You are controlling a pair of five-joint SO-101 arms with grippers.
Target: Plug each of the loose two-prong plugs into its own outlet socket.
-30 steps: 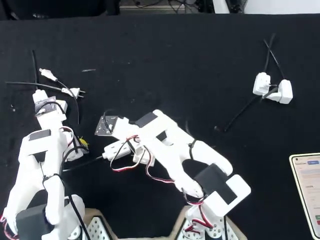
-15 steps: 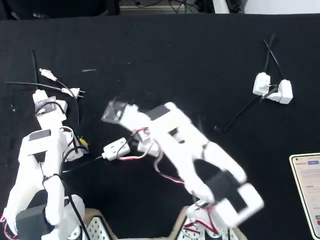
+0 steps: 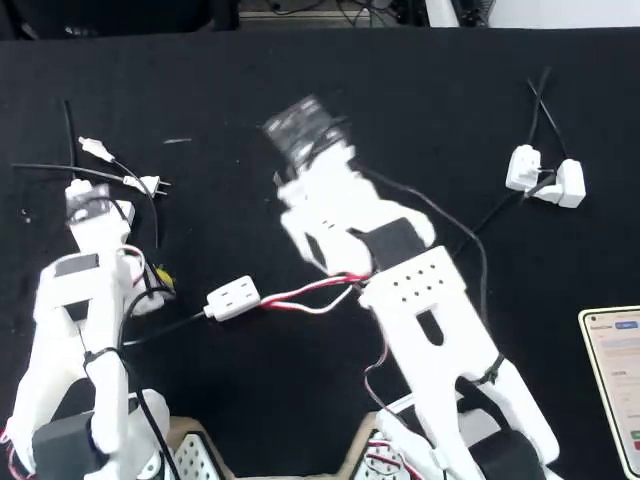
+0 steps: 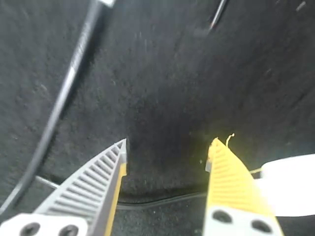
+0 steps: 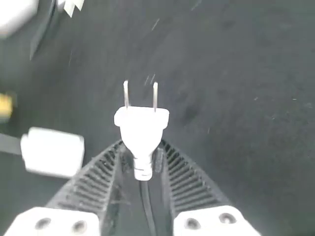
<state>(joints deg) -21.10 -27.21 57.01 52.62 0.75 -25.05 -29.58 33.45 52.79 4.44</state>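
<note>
right wrist view, fingers [image 5: 96, 177] gripping plug [image 5: 141, 125]

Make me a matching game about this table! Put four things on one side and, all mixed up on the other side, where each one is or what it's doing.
Things:
1. white plug
2. left gripper
3. outlet block
4. phone

Places and states:
A. open, holding nothing
B. at the right edge of the high view, screen lit
C. clamped in the right gripper, prongs sticking out
D. lying loose on the table, not held

Pairs: 1-C, 2-A, 3-D, 4-B
</note>
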